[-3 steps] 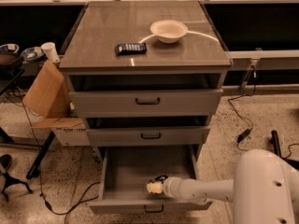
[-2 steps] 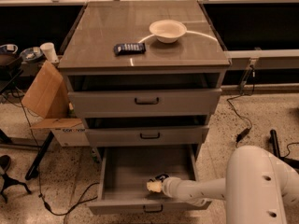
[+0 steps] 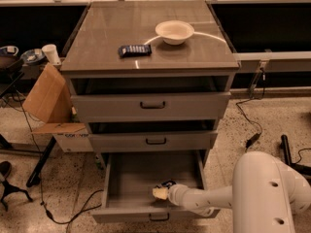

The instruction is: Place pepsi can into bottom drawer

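Now, the biggest thing is a grey cabinet [image 3: 146, 28] with three drawers. It stands on a speckled floor [image 3: 272, 120].

Next in size is the robot's round white body [image 3: 265, 193], low at the right. Its white arm [image 3: 209, 199] sticks out to the left and goes down into the bottom drawer [image 3: 141, 174]. That drawer is pulled far out. It is grey inside.

A brown cardboard box [image 3: 46, 93] leans at the cabinet's left side.

The top drawer [image 3: 121, 106] and the middle drawer [image 3: 126, 142] sit above the open one. Each is out just a little, with a dark gap over it. Each has a small dark handle on its front.

A black cable [image 3: 245, 125] lies on the floor to the right of the cabinet.

A white bowl [image 3: 174, 31] sits on the cabinet top, toward the back. A flat dark packet [image 3: 134, 49] lies on the top too, to the left of the bowl and nearer the front. The two do not touch.

A white cup [image 3: 50, 54] stands on a low surface to the left of the cabinet, behind the box.

The gripper [image 3: 160, 193] is inside the bottom drawer, low down near the front. Its tip looks pale yellow. I cannot tell if it is gripping or has let go.

Last, a small dark thing with a pale mark is right against the gripper. I think this is the pepsi can [image 3: 168, 183], but it is hard to be sure. It is inside the bottom drawer.
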Available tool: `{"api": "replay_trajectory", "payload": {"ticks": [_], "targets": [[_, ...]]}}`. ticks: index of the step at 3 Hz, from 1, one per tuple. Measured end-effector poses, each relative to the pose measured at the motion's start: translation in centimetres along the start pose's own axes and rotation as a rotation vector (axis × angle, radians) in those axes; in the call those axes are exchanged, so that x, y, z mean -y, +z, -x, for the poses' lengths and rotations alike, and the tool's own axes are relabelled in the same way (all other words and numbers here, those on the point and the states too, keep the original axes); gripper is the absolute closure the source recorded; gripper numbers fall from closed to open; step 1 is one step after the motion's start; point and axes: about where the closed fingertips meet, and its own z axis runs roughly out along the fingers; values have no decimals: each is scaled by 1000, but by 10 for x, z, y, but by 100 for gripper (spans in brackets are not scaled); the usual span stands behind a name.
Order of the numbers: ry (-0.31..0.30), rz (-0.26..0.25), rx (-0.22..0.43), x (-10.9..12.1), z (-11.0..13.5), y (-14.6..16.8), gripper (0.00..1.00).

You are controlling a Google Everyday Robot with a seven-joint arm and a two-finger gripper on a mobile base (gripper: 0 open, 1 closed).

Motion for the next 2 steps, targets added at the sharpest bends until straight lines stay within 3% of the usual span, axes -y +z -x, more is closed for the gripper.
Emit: {"api": "replay_trajectory", "payload": {"ticks": [1, 2], "targets": [[11, 7, 22, 2, 2, 0, 0], [11, 7, 22, 2, 2, 0, 0]]}}
